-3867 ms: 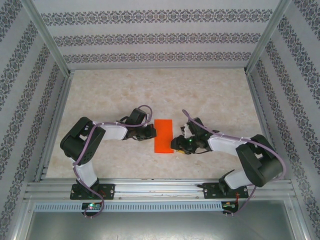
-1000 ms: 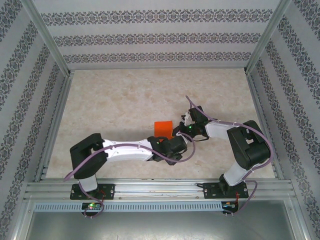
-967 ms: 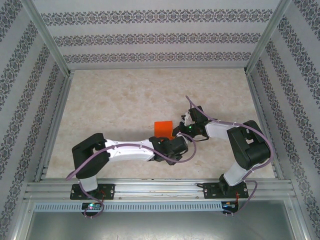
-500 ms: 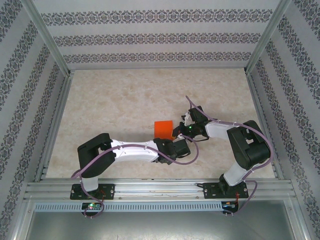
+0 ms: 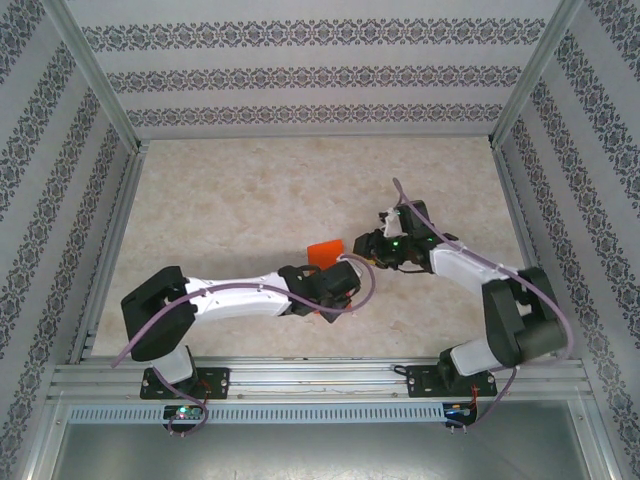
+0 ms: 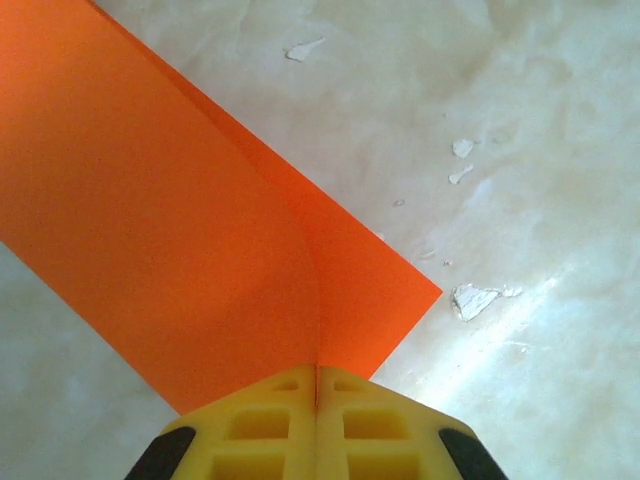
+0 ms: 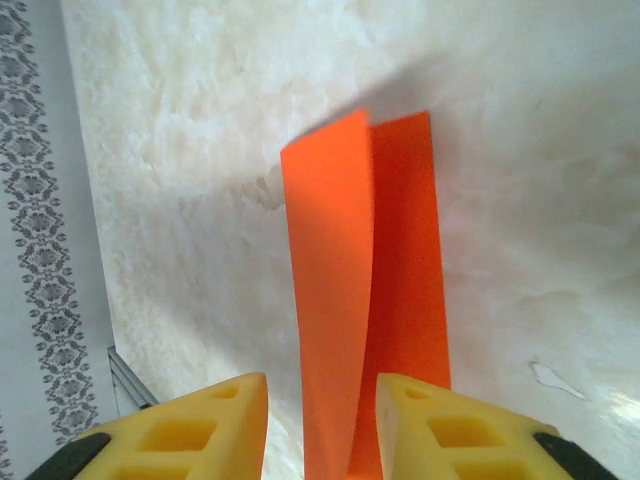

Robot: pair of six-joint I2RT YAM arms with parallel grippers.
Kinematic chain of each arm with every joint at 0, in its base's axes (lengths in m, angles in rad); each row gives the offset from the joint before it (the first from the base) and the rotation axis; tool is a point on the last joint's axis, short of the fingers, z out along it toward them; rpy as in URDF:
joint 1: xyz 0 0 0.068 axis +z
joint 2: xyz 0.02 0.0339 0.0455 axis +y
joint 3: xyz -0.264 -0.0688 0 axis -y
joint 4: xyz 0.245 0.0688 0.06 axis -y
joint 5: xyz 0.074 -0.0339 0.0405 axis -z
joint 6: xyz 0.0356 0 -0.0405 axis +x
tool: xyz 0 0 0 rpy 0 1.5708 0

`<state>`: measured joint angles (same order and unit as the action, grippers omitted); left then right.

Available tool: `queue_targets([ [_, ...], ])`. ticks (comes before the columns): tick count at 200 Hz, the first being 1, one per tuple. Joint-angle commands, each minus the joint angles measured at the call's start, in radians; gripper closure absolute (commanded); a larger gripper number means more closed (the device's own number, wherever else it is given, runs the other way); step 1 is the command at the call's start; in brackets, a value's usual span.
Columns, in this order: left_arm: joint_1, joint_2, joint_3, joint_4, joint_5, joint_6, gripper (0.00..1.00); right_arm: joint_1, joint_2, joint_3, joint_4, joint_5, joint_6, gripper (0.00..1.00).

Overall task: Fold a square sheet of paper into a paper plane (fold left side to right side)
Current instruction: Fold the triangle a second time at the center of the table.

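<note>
While the left gripper (image 6: 318,372) clamps the paper (image 6: 150,230) and the right gripper (image 7: 322,390) gapes beside it, the fold looks half-made; next, flatten the crease.

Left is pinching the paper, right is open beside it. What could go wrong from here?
The left fingers pinch the paper only at its edge near a corner; a pull could slip or tear it.
The right fingers stand open beside its two splayed layers; a sideways move could snag them.

Far tabletop (image 5: 250,180) lies open; patterned walls (image 5: 60,200) bound it.
</note>
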<state>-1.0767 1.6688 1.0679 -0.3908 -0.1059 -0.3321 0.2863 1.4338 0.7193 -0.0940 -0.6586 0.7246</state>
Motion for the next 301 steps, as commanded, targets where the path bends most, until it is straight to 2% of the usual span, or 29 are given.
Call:
queue_targets([
  [1, 0.064, -0.048, -0.062, 0.108, 0.178, -0.109, 1.00, -0.028, -0.075, -0.077, -0.027, 0.033, -0.049, 0.65],
  [21, 0.123, -0.083, -0.135, 0.218, 0.290, -0.192, 1.00, -0.025, -0.138, -0.146, -0.011, 0.007, -0.048, 0.72],
  [42, 0.177, -0.103, -0.206, 0.338, 0.390, -0.282, 1.00, 0.001, -0.182, -0.224, 0.023, -0.018, -0.024, 0.88],
  [60, 0.202, -0.106, -0.242, 0.393, 0.432, -0.325, 1.00, 0.048, -0.191, -0.269, 0.065, -0.017, 0.005, 1.00],
  [104, 0.236, -0.084, -0.253, 0.382, 0.466, -0.350, 1.00, 0.201, -0.121, -0.295, 0.164, 0.053, 0.077, 1.00],
  [139, 0.236, -0.074, -0.250, 0.390, 0.476, -0.363, 1.00, 0.274, -0.031, -0.266, 0.200, 0.088, 0.098, 1.00],
  [200, 0.249, -0.063, -0.241, 0.332, 0.469, -0.338, 1.00, 0.286, 0.053, -0.249, 0.137, 0.101, 0.067, 1.00],
  [259, 0.298, -0.060, -0.240, 0.283, 0.532, -0.260, 1.00, 0.284, 0.073, -0.212, -0.020, 0.161, -0.025, 1.00],
  [301, 0.325, -0.045, -0.233, 0.260, 0.552, -0.209, 1.00, 0.281, 0.080, -0.185, -0.059, 0.175, -0.054, 1.00],
])
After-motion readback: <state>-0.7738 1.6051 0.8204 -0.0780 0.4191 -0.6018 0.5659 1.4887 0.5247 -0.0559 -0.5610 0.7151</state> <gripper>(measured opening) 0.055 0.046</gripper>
